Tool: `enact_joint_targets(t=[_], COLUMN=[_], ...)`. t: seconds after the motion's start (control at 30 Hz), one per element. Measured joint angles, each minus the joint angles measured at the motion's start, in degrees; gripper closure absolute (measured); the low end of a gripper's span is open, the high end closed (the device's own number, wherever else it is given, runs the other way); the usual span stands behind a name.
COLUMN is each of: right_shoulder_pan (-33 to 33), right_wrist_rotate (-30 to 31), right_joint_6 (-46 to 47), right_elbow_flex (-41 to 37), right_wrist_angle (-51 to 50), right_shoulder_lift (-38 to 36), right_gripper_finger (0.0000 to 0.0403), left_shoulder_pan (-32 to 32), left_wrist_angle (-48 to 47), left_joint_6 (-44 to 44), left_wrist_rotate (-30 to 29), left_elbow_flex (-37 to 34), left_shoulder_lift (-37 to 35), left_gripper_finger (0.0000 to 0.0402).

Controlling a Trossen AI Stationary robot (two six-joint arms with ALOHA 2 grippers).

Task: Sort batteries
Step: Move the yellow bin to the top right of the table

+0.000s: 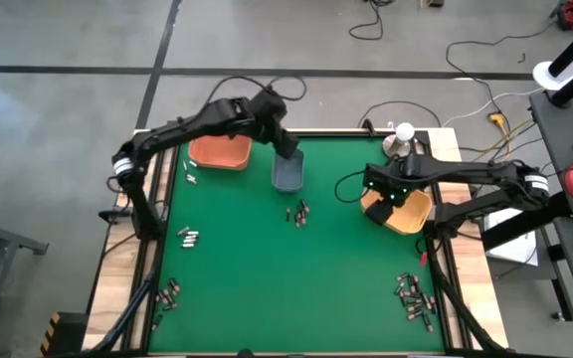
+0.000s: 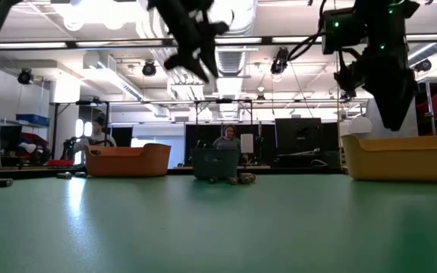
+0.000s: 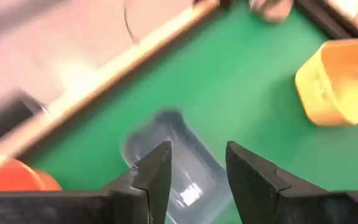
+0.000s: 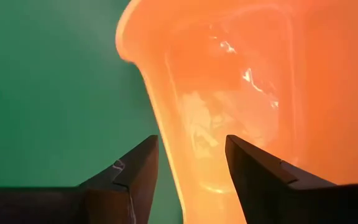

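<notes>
Left gripper (image 3: 197,171) above blue-grey bin (image 1: 287,170), right gripper (image 4: 188,162) over yellow-orange bin (image 1: 406,212), jaws spread, empty; best descend squarely onto one battery (image 1: 299,213).

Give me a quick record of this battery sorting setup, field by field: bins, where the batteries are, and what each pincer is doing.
surface: green table
bins: orange bin far left; blue-grey bin middle; yellow-orange bin right
batteries: loose groups at near left, left, centre by the blue-grey bin, near right
left pincer: open, empty, above the blue-grey bin
right pincer: open, empty, above the yellow-orange bin's rim
bin contents: cannot tell
</notes>
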Motion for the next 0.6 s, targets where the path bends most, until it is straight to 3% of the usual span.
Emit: enact_joint_targets(t=[0.2,0.43,0.6], right_shoulder_pan=[2.04,4.67,5.04], right_wrist_rotate=[-2.84,-2.60,-0.99], right_joint_6=[0.38,1.08,0.96], right_elbow_flex=[-2.15,-2.42,-2.78], right_wrist_angle=[4.17,5.06,5.38], right_shoulder_lift=[2.52,7.29,10.98], right_gripper_finger=[0.0240,0.0241,0.0260], left_shoulder_pan=[-0.31,-1.56,-4.65], left_wrist_angle=[0.40,-0.04,2.28], left_joint_6=[8.66,9.76,13.22], left_wrist_rotate=[-2.78,-2.88,-6.95], left_elbow_flex=[3.53,3.87,3.85], left_shoulder_lift=[-4.13,-9.15,-15.36], left_gripper_finger=[0.0274,0.0274,0.0274])
